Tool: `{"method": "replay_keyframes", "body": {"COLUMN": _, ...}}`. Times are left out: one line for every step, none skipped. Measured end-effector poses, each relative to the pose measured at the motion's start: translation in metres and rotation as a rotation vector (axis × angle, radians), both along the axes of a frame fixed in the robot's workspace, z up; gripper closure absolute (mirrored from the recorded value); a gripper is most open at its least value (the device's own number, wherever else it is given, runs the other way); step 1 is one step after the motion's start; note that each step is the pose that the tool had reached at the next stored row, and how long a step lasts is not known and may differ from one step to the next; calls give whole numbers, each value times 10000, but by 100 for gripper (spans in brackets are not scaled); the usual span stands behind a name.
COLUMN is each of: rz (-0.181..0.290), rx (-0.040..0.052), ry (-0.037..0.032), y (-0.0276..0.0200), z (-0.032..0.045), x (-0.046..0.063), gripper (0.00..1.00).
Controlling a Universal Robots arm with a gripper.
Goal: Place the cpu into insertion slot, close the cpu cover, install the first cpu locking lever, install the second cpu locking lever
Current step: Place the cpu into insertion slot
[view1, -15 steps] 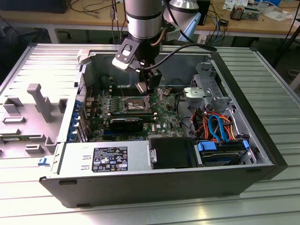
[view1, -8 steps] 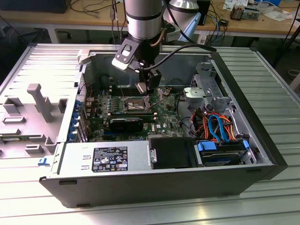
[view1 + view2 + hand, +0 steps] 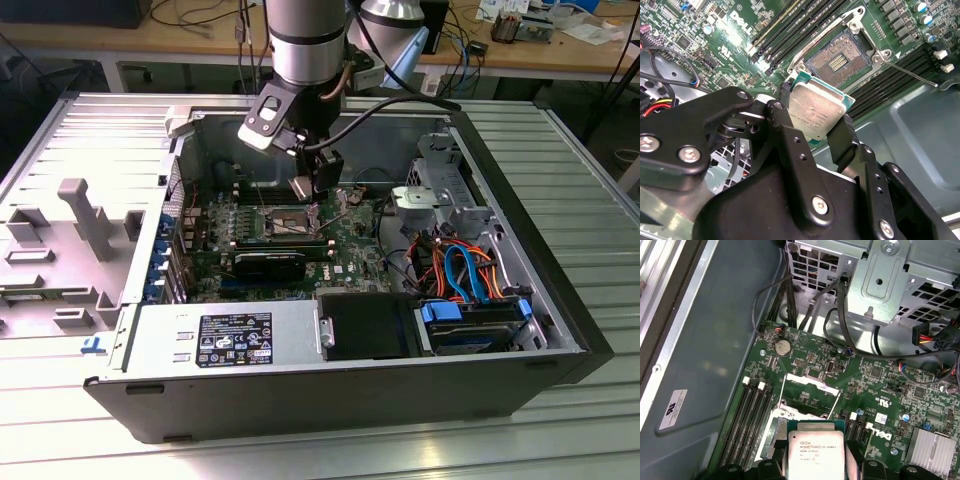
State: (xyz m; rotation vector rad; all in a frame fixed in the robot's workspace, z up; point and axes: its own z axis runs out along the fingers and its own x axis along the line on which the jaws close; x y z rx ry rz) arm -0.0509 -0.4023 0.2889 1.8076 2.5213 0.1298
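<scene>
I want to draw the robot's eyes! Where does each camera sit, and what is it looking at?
Exterior view: off the arm, above the open computer case, looking down into it; the arm and gripper show.
Second wrist view: on the arm, behind the gripper, which is shut on the cpu; it faces the insertion slot.
First wrist view: on the arm, facing the green circuit board; gripper parts flank the cpu.
Shared: both wrist views show the cpu, held over the board.
</scene>
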Motion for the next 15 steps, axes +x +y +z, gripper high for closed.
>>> {"method": "replay_keyframes", "body": {"rz": -17, "rx": 0, "ry": 0, "y": 0, "z": -1, "x": 0, "gripper": 45}}
{"method": "replay_keyframes", "body": {"rz": -29, "rx": 0, "ry": 0, "y": 0, "z": -2, "x": 0, "gripper": 45}}
{"method": "replay_keyframes", "body": {"rz": -55, "rx": 0, "ry": 0, "y": 0, "z": -4, "x": 0, "gripper": 45}}
{"method": "replay_keyframes", "body": {"rz": -73, "rx": 0, "ry": 1, "y": 0, "z": -6, "x": 0, "gripper": 45}}
{"method": "replay_keyframes", "body": {"rz": -85, "rx": 0, "ry": 0, "y": 0, "z": -7, "x": 0, "gripper": 45}}
{"method": "replay_keyframes", "body": {"rz": -100, "rx": 0, "ry": 0, "y": 0, "z": -8, "x": 0, "gripper": 45}}
{"method": "replay_keyframes", "body": {"rz": -112, "rx": 0, "ry": 0, "y": 0, "z": -9, "x": 0, "gripper": 45}}
{"method": "replay_keyframes", "body": {"rz": -127, "rx": 0, "ry": 0, "y": 0, "z": -11, "x": 0, "gripper": 45}}
{"method": "replay_keyframes", "body": {"rz": -140, "rx": 0, "ry": 0, "y": 0, "z": -12, "x": 0, "gripper": 45}}
{"method": "replay_keyframes", "body": {"rz": -154, "rx": 0, "ry": 0, "y": 0, "z": -13, "x": 0, "gripper": 45}}
{"method": "replay_keyframes", "body": {"rz": -169, "rx": 0, "ry": 0, "y": 0, "z": -14, "x": 0, "gripper": 45}}
{"method": "replay_keyframes", "body": {"rz": -183, "rx": 0, "ry": 0, "y": 0, "z": -15, "x": 0, "gripper": 45}}
{"method": "replay_keyframes", "body": {"rz": -197, "rx": 0, "ry": 0, "y": 0, "z": -17, "x": 0, "gripper": 45}}
{"method": "replay_keyframes", "body": {"rz": -212, "rx": 0, "ry": 0, "y": 0, "z": -18, "x": 0, "gripper": 45}}
{"method": "replay_keyframes", "body": {"rz": -224, "rx": 0, "ry": 0, "y": 0, "z": -19, "x": 0, "gripper": 45}}
